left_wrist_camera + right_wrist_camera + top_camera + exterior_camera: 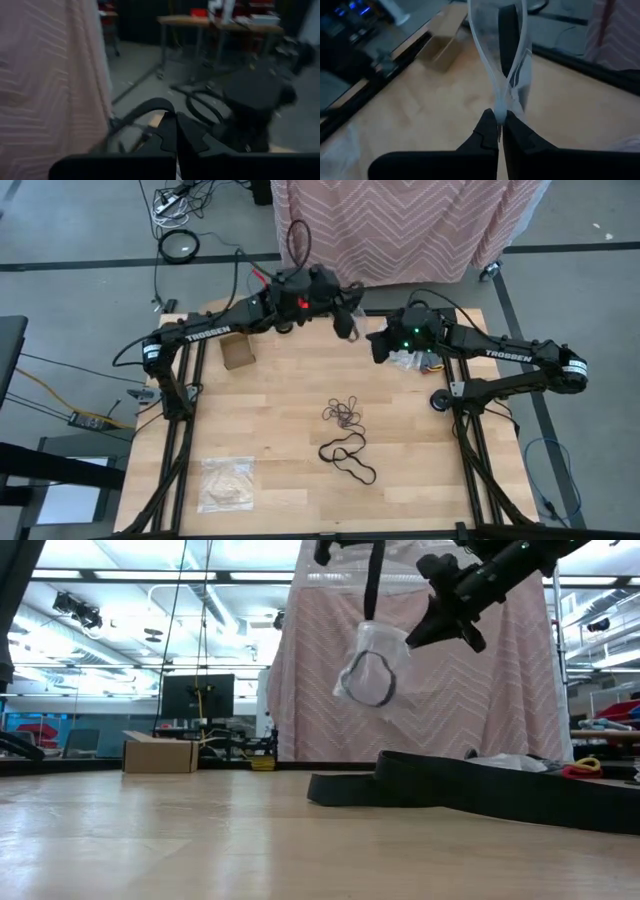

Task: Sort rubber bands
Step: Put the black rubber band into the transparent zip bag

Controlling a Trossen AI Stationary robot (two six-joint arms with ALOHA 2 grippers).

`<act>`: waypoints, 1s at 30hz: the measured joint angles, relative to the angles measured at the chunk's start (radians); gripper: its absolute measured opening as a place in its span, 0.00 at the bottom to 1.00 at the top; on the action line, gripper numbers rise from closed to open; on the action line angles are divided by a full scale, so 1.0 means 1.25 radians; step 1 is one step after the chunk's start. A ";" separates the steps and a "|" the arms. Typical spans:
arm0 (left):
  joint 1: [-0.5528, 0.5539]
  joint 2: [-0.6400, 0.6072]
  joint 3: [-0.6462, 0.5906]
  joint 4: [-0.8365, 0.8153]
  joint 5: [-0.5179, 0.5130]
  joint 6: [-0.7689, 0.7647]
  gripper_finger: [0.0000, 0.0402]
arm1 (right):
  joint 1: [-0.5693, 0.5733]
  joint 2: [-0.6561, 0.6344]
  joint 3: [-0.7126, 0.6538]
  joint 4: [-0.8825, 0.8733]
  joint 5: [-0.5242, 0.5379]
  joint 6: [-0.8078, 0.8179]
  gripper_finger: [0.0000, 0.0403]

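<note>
A clear plastic bag (375,665) with a black rubber band (368,682) inside hangs in the air above the table's far middle, between my two grippers. My left gripper (345,325) is shut above it. My right gripper (499,117) is shut on the bag from the table's right side. A heap of small thin rubber bands (343,414) and larger black bands (346,456) lie loose on the wooden table (280,400). My left gripper reaches down to the bag's top (372,628), its fingers pointing nearly sideways. Its wrist view shows the fingers shut (176,135), but the place of contact is hidden there. The bag hangs below it, clear of the table. My right gripper pinches an edge of the clear bag (500,106) between its two fingertips. In the low view it comes slanting down from the table's right at the bag's upper side (412,638). The plastic stretches from the fingertips toward the left gripper. The bag is lifted clear.
A cardboard box (238,351) stands at the far left. A clear bag with tan bands (226,483) lies near the front left corner. More crinkly bags and coloured bits (415,362) lie under the right arm. A striped cloth (400,220) hangs behind the far edge.
</note>
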 joint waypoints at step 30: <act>0.014 0.067 0.000 0.084 0.015 -0.042 0.00 | -0.019 0.063 0.000 0.100 -0.042 0.026 0.00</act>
